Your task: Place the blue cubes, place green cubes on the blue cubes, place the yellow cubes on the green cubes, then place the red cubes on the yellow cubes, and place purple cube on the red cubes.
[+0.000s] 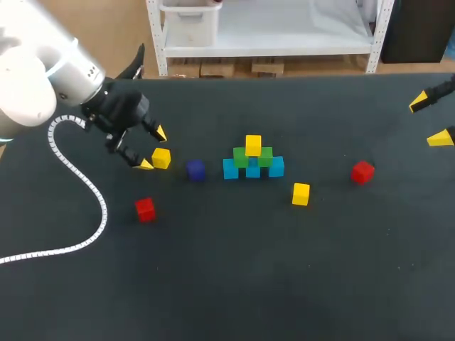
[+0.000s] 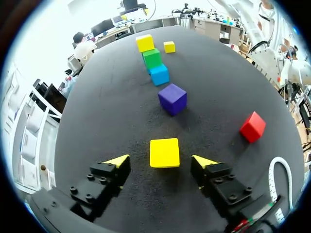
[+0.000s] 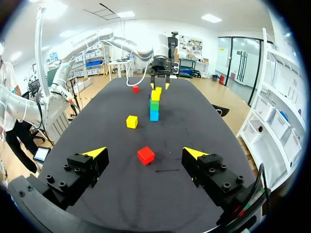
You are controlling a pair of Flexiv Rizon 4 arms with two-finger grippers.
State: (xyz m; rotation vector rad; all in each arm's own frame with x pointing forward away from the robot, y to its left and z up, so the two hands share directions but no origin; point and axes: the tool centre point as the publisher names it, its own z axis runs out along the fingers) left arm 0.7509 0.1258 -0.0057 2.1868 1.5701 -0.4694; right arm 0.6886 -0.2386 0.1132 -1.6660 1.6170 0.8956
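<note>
Left hand (image 1: 153, 148) sits low over the black worktop (image 1: 284, 277), out on its left side, fingers spread wide. The near yellow cube (image 2: 164, 152) lies right in the opening between the tips, flat on the surface; from the left wrist view there's a dark gap on either side, so nothing is gripped. Straight ahead of it is the purple cube (image 1: 195, 170), standing alone, well short of the stack. The left red cube (image 1: 145, 209) lies off to one side, closer to me.

Mid-worktop, the pyramid: three blue cubes (image 1: 252, 169) in a row with small gaps between them, two green cubes (image 1: 242, 157) on top of them, and the top yellow cube (image 1: 253, 145) seated across the greens (one yellow up there, upright and square as far as I can see). The spare yellow cube (image 1: 301, 194) lies loose just in front of the pyramid's right end. The right red cube (image 1: 362, 172) sits further right, alone.

Right hand (image 1: 429, 121) is at the far right edge, fingers apart and holding nothing, well clear of that red cube, which lies ahead of it in the right wrist view.
</note>
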